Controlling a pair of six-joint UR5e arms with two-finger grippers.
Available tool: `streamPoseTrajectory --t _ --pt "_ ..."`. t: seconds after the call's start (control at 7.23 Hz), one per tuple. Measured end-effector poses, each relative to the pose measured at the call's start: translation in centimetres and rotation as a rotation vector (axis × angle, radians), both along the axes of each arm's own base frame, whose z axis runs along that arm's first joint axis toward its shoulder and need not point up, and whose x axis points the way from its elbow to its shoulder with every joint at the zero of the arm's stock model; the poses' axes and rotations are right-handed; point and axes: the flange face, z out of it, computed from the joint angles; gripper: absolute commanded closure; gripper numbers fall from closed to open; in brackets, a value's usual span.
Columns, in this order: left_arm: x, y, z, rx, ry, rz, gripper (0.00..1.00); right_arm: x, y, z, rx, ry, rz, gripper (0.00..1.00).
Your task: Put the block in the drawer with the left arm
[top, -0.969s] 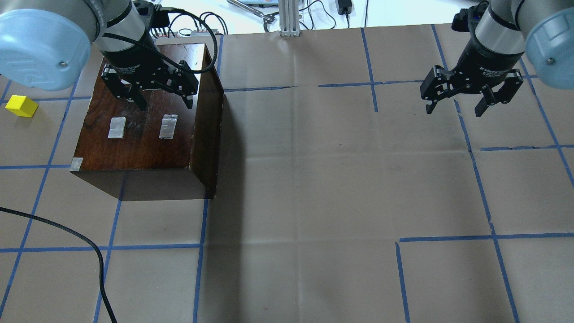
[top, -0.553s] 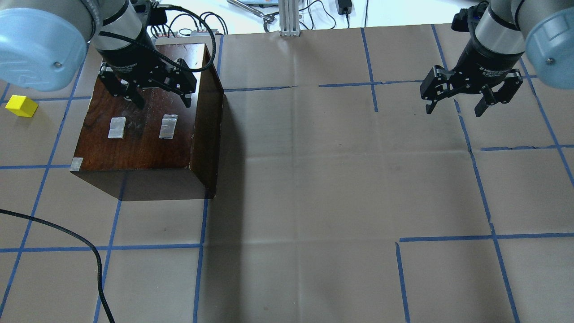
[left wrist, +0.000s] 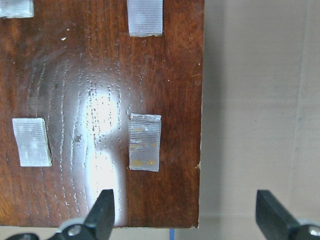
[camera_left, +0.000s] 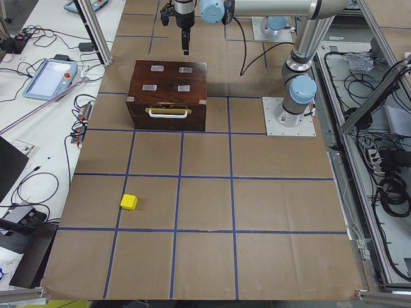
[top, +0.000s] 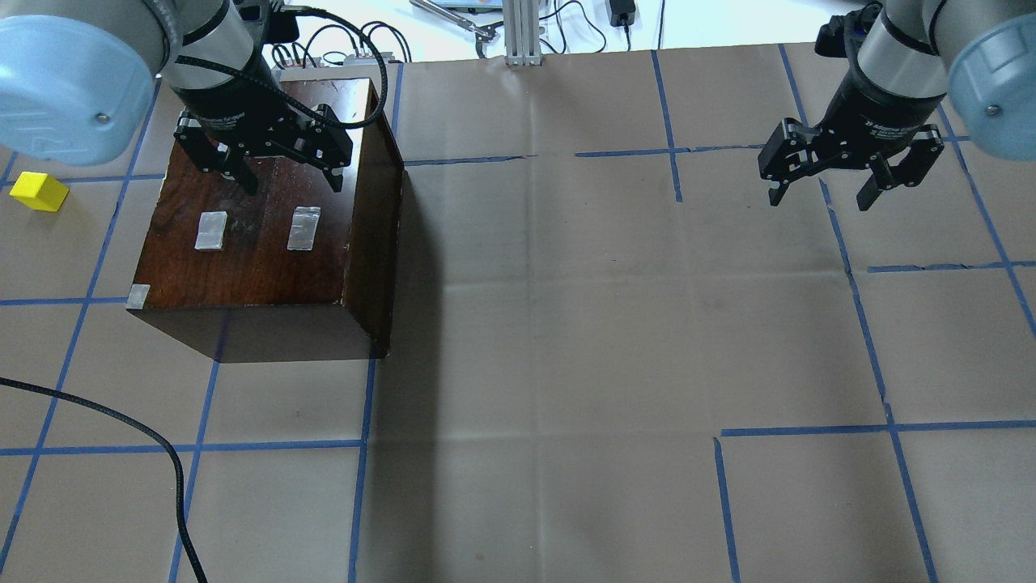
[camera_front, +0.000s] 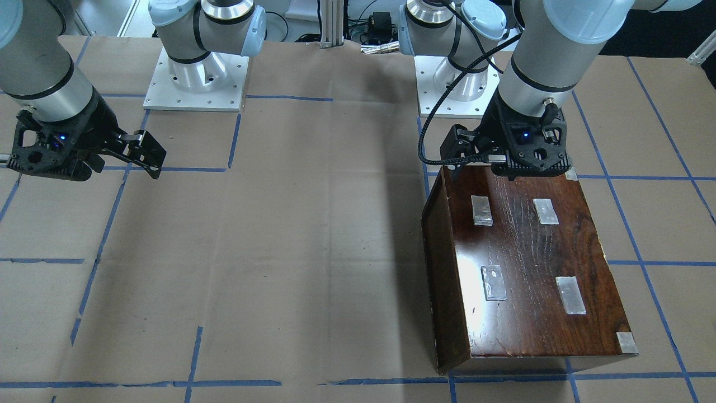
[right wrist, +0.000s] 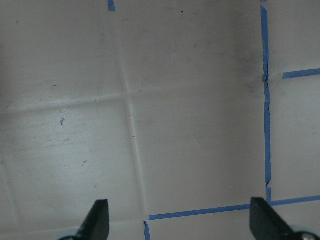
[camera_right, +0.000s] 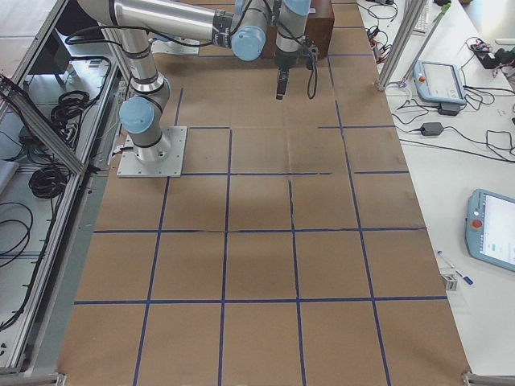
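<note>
The yellow block lies on the paper far left of the dark reddish-brown box; it also shows in the exterior left view. The drawer's pale tray is hidden. The box front with its pale handle stands shut. My left gripper is open and empty, low over the far part of the box top; its wrist view shows the tape patches between the open fingertips. My right gripper is open and empty above bare paper at the far right.
A loose black cable lies across the near left of the table. An aluminium post and cables stand past the far edge. Blue tape lines grid the brown paper. A teach pendant lies on the side bench.
My left gripper has barely moved over the box top, still open. The right arm, block and box have not moved.
</note>
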Motion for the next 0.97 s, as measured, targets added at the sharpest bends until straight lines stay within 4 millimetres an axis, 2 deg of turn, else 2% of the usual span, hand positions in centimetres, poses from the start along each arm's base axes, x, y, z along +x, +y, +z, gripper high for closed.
streamPoseTrajectory --t 0.28,0.42,0.69,0.97 --pt "0.9 -0.5 0.6 -0.014 0.005 0.012 0.01 0.0 0.0 0.0 0.0 0.0 0.0 0.0" --pt "2.8 -1.0 0.9 -0.023 0.007 0.044 0.01 0.0 0.0 0.0 0.0 0.0 0.0 0.0" --pt "10.1 -2.0 1.5 -0.04 0.027 0.141 0.01 0.0 0.0 0.0 0.0 0.0 0.0 0.0" --pt "17.7 -2.2 1.7 -0.06 0.075 0.151 0.01 0.0 0.0 0.0 0.0 0.0 0.0 0.0"
